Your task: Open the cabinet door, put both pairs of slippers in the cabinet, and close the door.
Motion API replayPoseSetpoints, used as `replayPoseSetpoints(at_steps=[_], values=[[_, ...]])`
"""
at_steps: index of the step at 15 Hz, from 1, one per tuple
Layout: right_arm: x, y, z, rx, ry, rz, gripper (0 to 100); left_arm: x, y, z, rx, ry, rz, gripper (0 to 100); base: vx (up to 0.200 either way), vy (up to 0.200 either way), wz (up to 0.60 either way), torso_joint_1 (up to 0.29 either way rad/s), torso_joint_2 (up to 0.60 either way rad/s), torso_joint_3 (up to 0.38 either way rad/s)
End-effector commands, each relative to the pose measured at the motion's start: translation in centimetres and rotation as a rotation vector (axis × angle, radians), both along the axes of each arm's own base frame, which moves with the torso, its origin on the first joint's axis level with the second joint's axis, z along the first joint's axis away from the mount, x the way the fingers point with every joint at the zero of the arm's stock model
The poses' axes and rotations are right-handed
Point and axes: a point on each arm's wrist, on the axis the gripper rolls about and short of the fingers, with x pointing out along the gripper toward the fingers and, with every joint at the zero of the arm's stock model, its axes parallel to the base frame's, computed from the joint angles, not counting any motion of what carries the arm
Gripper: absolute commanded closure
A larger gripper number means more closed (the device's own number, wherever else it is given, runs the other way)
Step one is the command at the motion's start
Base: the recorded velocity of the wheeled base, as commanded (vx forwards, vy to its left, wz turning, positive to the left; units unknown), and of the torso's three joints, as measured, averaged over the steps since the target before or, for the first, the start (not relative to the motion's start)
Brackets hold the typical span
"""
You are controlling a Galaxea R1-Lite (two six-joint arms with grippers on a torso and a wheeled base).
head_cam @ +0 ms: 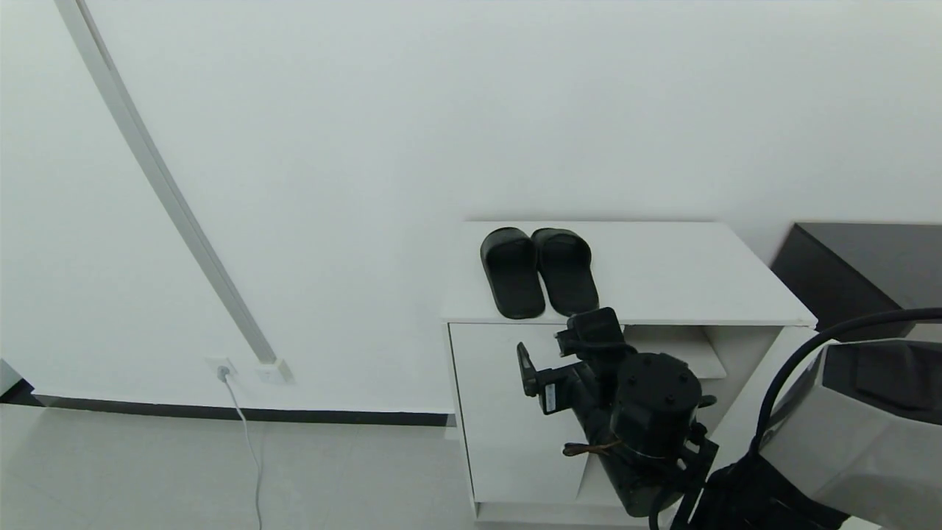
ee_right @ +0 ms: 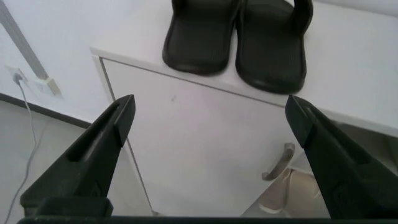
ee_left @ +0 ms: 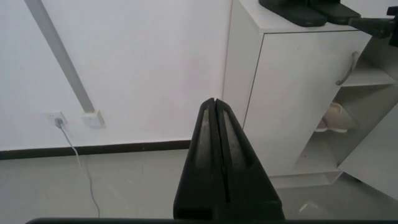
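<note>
Sitting in cabinet [ee_left: 292, 93]: pale slippers [ee_left: 336, 118]

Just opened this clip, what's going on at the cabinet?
A two-armed robot is loading slippers into a white cabinet. The cabinet's right side stands open, and what looks like a pale pair of slippers lies on a shelf inside. A pair of black rubber slippers sits side by side on the cabinet top. The right gripper is open, just in front of the black pair and not touching it. The left gripper is shut and empty, off to the cabinet's left.
</note>
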Motion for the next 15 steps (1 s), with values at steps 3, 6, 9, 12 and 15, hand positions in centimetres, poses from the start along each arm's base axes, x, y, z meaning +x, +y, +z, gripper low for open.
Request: replayPoseSetpoints(at_steps=[3,6,9,12,15], values=[[1.5,1.2,4.0,-0.015,-0.004,-0.006,0,0.0,0.0,0.0,0.000,0.002,0.000,100,0.000,0.000,0.00,0.009,-0.02,-0.012],[2.6,1.2,9.6,0.041,0.126,-0.038,0,0.0,0.0,0.0,0.000,0.000,0.000,100,0.000,0.000,0.00,0.000,0.00,0.000],[2.8,1.3,11.8,0.068,0.201,-0.116,0,0.0,0.0,0.0,0.000,0.002,0.000,100,0.000,0.000,0.00,0.000,0.00,0.000],[2.9,1.5,11.1,0.054,0.215,-0.118,0,0.0,0.0,0.0,0.000,0.002,0.001,100,0.000,0.000,0.00,0.000,0.00,0.000],[3.3,1.8,10.2,0.055,0.233,-0.125,0,0.0,0.0,0.0,0.000,0.002,0.000,100,0.067,0.000,0.00,0.002,0.00,-0.001]])
